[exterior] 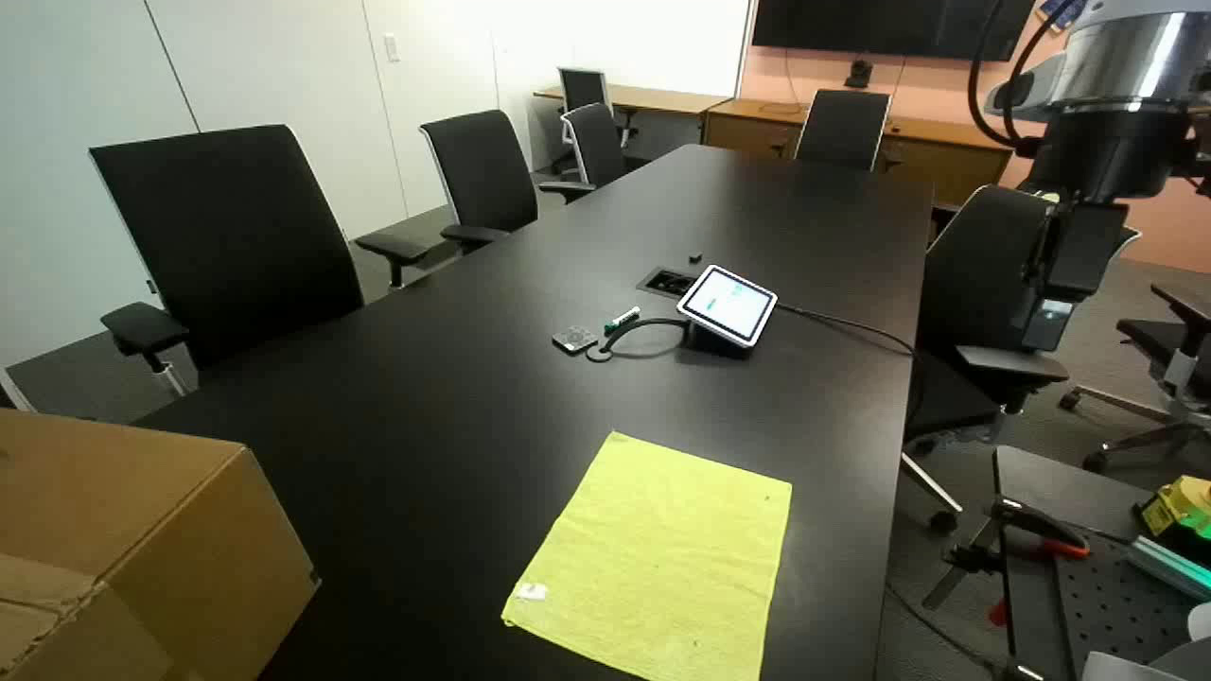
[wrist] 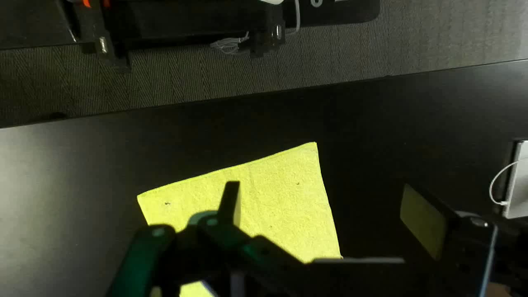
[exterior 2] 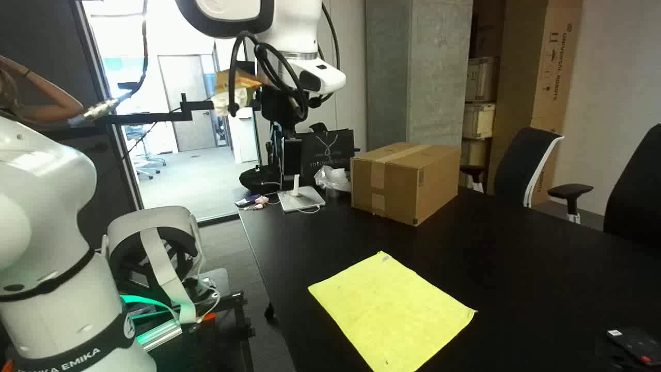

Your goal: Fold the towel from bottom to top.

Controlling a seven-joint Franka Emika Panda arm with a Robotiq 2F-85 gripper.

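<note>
A bright yellow towel (wrist: pixel 272 194) lay on a dark meeting-room table (exterior: pixel 833 407), below the gripper (wrist: pixel 319 198) of a lone robot arm (exterior 2: pixel 299 31). In the wrist view most of the visible towel spread toward nine o'clock from the gripper, and one edge ran through the gap between the fingers (wrist: pixel 229 200), from about twelve o'clock toward half past five. The coming move likely hinged on that crossing: the finger at nine o'clock showed against the towel, the one at three o'clock against the table. The fingers stood wide apart, holding nothing. In an exterior view the towel (exterior: pixel 662 558) lay toward eight o'clock from the gripper; in an exterior view the towel (exterior 2: pixel 392 315) lay toward five o'clock. In both exterior views the gripper hung well apart from it.

Seen at a slant, the towel's long axis appeared to run roughly between two and eight o'clock in the wrist view, a little off the fingers' three-to-nine line; the gripper hid part of it, so that reading was loose. The towel looked thin, limp and unfolded, with a few dark flecks and a white tag (exterior: pixel 532 592) at its corner between eight and nine o'clock. Whether the edge between the fingers was the bottom one could not be told for certain.
</note>
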